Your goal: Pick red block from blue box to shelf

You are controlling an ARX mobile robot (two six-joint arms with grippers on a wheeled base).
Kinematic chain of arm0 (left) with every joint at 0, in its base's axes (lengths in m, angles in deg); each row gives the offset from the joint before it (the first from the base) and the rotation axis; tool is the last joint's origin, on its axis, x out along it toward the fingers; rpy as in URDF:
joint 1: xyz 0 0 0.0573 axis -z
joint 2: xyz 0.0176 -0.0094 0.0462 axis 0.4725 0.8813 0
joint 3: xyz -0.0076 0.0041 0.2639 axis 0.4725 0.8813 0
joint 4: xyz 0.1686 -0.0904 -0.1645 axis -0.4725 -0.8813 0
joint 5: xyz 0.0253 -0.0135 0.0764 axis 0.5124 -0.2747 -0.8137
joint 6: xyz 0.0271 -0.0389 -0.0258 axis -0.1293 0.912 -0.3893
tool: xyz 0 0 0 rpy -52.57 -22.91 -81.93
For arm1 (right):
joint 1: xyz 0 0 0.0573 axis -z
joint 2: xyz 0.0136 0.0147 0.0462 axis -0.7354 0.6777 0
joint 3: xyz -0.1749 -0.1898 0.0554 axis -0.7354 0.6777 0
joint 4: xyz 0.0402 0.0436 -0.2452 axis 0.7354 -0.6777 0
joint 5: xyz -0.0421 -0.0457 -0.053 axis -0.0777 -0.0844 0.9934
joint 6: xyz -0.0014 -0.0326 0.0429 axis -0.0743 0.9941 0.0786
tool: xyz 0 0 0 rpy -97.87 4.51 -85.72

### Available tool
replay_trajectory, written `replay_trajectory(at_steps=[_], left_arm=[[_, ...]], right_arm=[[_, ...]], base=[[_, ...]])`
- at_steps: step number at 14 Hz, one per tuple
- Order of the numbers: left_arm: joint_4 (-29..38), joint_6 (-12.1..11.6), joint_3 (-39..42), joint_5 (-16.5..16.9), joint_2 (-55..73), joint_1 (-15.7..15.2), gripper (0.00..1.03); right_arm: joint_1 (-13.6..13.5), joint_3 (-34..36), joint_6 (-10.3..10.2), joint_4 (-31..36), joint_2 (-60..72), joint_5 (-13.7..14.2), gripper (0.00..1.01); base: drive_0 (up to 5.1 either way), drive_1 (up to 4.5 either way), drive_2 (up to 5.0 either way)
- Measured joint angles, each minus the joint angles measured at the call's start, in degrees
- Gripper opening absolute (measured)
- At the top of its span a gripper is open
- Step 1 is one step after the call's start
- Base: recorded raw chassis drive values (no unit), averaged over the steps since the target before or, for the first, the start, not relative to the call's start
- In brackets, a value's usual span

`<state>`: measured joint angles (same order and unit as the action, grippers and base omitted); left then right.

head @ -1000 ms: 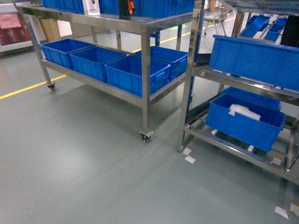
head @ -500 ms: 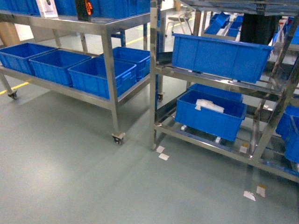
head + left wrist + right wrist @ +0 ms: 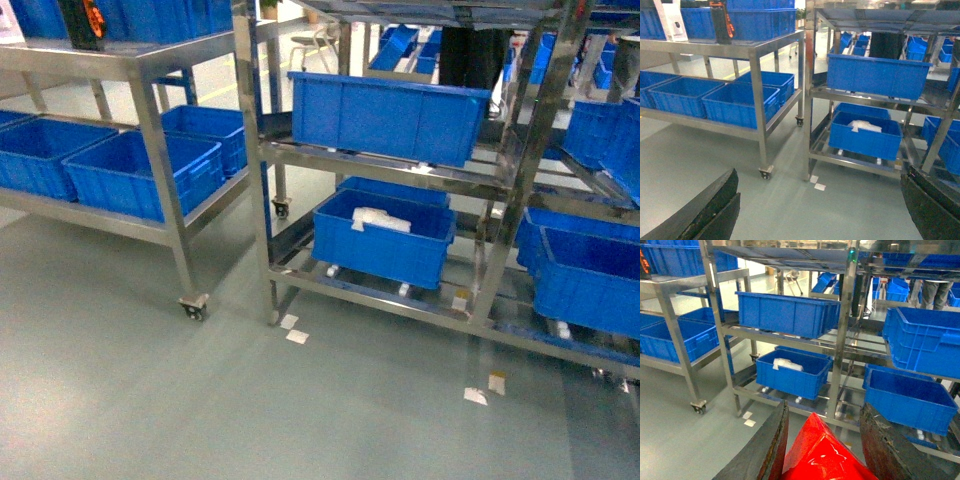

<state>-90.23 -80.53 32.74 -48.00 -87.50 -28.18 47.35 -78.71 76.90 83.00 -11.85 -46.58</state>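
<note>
The red block [image 3: 822,452] is seen in the right wrist view pinched between the two dark fingers [image 3: 765,452] of the right tool [image 3: 826,460], with a finger pressed against each side of it. In the left wrist view the left tool [image 3: 815,220] is seen spread wide, its fingers [image 3: 705,212] at the two lower corners, with nothing held between them and only floor [image 3: 150,400] in the gap. Neither tool is shown in the head view. The steel shelf [image 3: 265,200] is seen ahead, with bright blue crates [image 3: 385,115] on its tiers; one lower crate [image 3: 380,240] holds a white bundle [image 3: 380,220]. A second wheeled rack [image 3: 160,170] stands to the left, a narrow gap being left between the two. Open grey floor lies in front of both.
</note>
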Motion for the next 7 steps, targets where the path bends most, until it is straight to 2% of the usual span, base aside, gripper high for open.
replay_trajectory(at_steps=[7], left_arm=[[0.0,0.0,0.0,0.0,0.0,0.0,0.98]], right_arm=[[0.0,0.0,0.0,0.0,0.0,0.0,0.37]], base=[[-1.5,-1.48,-1.5]])
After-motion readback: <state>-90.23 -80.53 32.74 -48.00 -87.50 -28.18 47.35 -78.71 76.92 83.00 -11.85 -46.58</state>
